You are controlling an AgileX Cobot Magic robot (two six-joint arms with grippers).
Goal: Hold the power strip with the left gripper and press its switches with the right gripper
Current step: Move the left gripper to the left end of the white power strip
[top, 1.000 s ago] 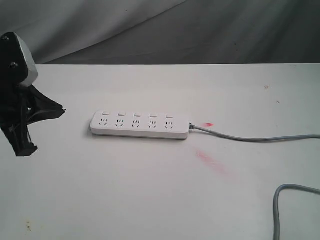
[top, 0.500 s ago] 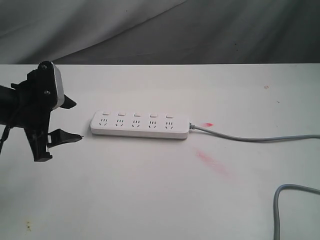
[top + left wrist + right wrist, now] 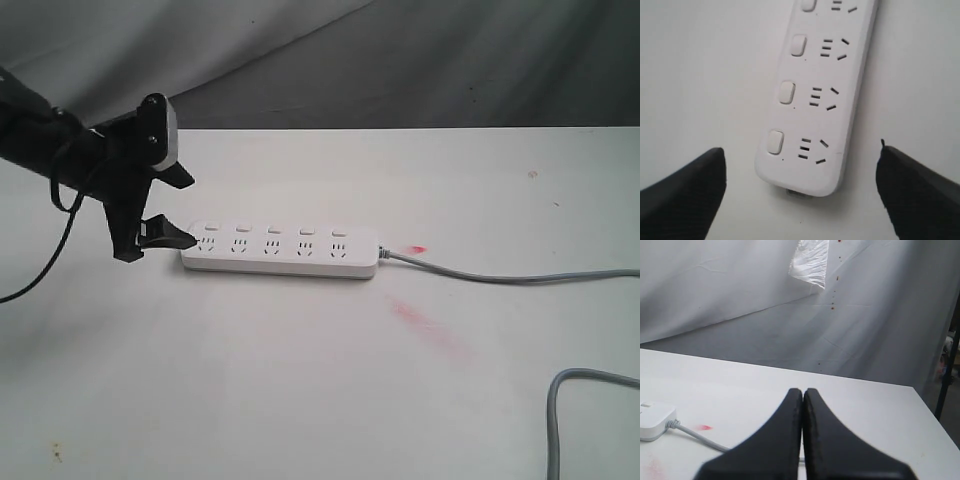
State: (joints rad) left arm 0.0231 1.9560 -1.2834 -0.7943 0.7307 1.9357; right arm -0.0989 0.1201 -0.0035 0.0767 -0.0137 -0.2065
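The white power strip (image 3: 280, 250) lies flat across the middle of the table, its grey cord (image 3: 500, 277) running off to the right. Its switches (image 3: 272, 229) form a row along the far edge. My left gripper (image 3: 188, 212) stands open at the strip's left end, one finger on each side, and I cannot tell whether either touches it. In the left wrist view the strip's rounded end (image 3: 815, 100) and switches (image 3: 786, 92) sit ahead of the open left gripper (image 3: 800, 155). My right gripper (image 3: 803, 390) is shut and empty, away from the strip's cord end (image 3: 652, 420); it is outside the exterior view.
Red smears (image 3: 425, 322) mark the table right of the strip. A second loop of grey cord (image 3: 580, 400) lies at the front right. A grey cloth backdrop (image 3: 400, 60) hangs behind the table's far edge.
The left gripper has swung in from the left edge to the strip's left end, and its jaws have opened. The right gripper has stayed shut.
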